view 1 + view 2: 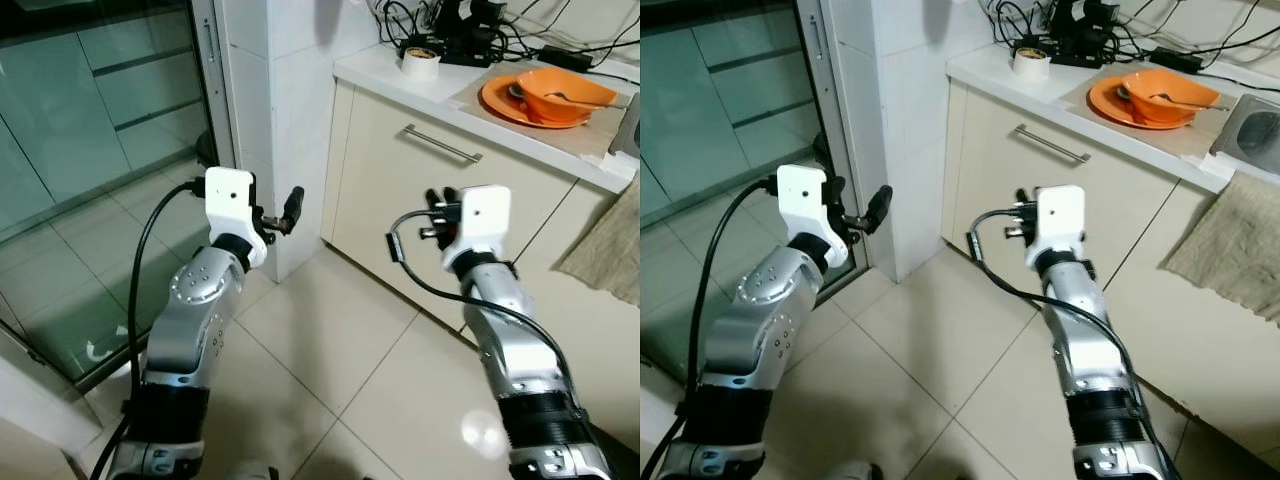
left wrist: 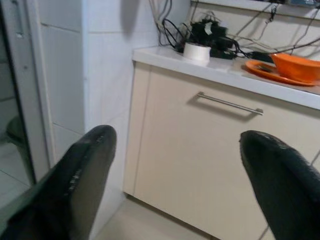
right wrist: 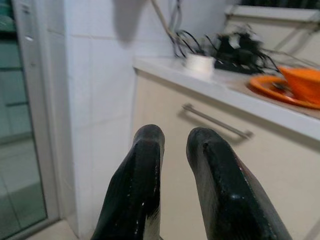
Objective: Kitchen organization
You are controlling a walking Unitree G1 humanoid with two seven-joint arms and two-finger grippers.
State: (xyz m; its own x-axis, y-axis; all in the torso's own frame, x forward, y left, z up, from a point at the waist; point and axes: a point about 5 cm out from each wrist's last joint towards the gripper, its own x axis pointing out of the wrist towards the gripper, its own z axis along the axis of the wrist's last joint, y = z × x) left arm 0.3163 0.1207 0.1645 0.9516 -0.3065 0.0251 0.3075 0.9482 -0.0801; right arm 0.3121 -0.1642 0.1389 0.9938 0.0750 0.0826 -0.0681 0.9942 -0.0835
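Observation:
An orange bowl (image 1: pixel 560 92) with a spoon in it sits on an orange plate (image 1: pixel 497 101) on the white counter (image 1: pixel 455 82) at the upper right. A white roll (image 1: pixel 421 62) stands near the counter's left end. Both arms are raised over the tiled floor in front of the beige cabinet. My left gripper (image 1: pixel 286 211) is open, its fingers (image 2: pixel 85 165) spread wide and nothing between them, close to the white tiled pillar (image 1: pixel 285 110). My right gripper (image 1: pixel 440 200) is shut on nothing and points at the cabinet front, below its metal handle (image 1: pixel 442 143).
A tangle of black cables and chargers (image 1: pixel 460 30) lies at the back of the counter. A beige towel (image 1: pixel 610 250) hangs over the cabinet at the right. A grey metal object (image 1: pixel 1252 125) stands by the plate. A glass sliding door (image 1: pixel 90 130) is on the left.

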